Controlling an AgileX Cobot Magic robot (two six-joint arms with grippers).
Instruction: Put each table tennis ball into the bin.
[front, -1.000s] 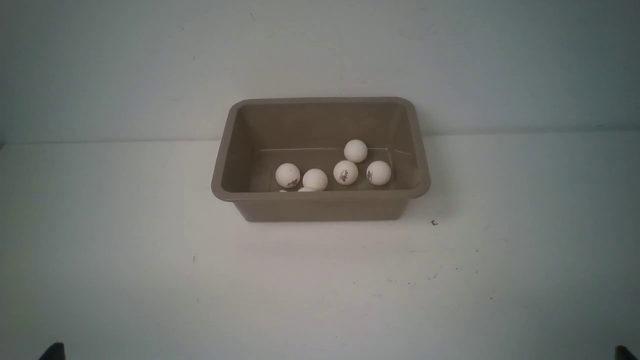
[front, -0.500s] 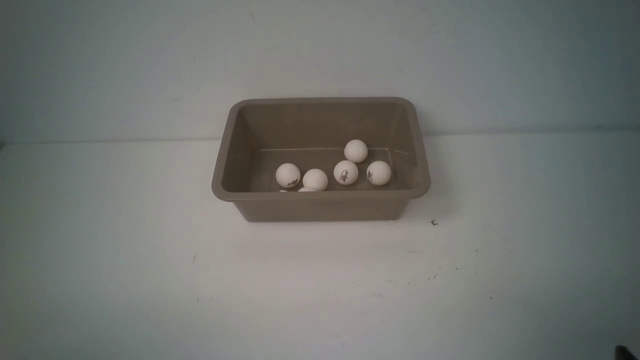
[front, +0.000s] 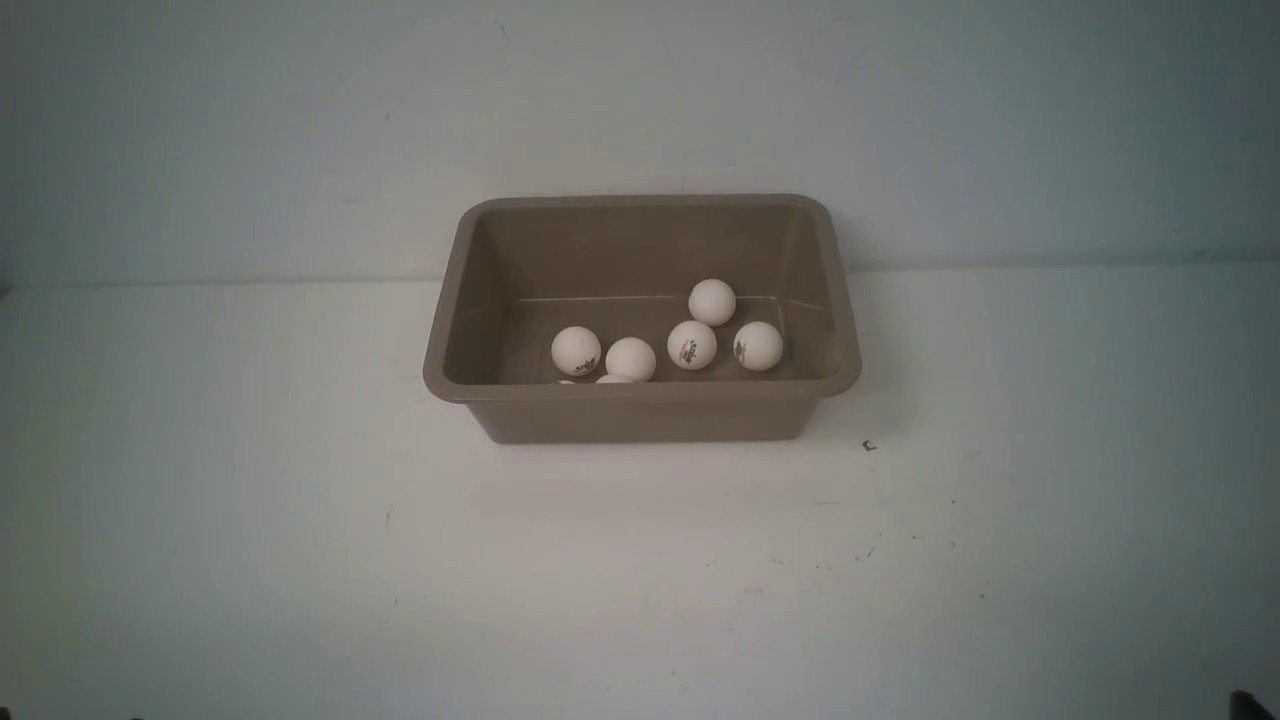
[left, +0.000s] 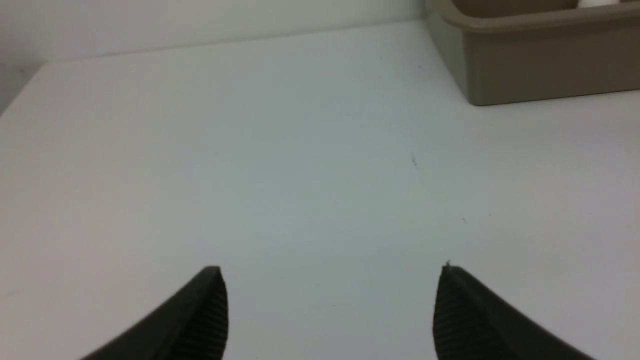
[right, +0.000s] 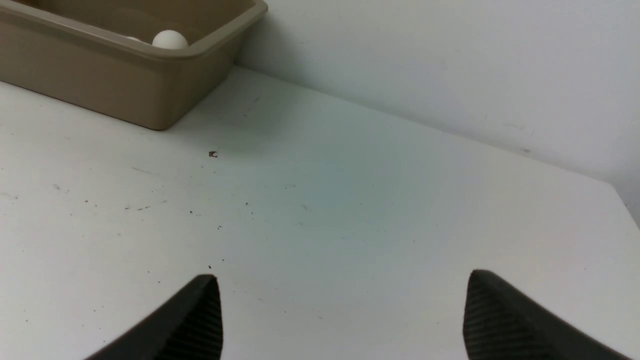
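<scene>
Five table tennis balls (front: 691, 344), smooth white spheres, some with a small dark logo, lie on the glossy floor of the bin (front: 640, 405); slivers of more show at its near wall. No ball shows on the matte white table (front: 300, 560), so the job looks finished. A second ago the left arm's dark tip showed at the front view's lower corner; it has withdrawn. Left gripper (left: 330, 300) and right gripper (right: 340, 310) both hang spread wide and empty, ribbed pads bare.
</scene>
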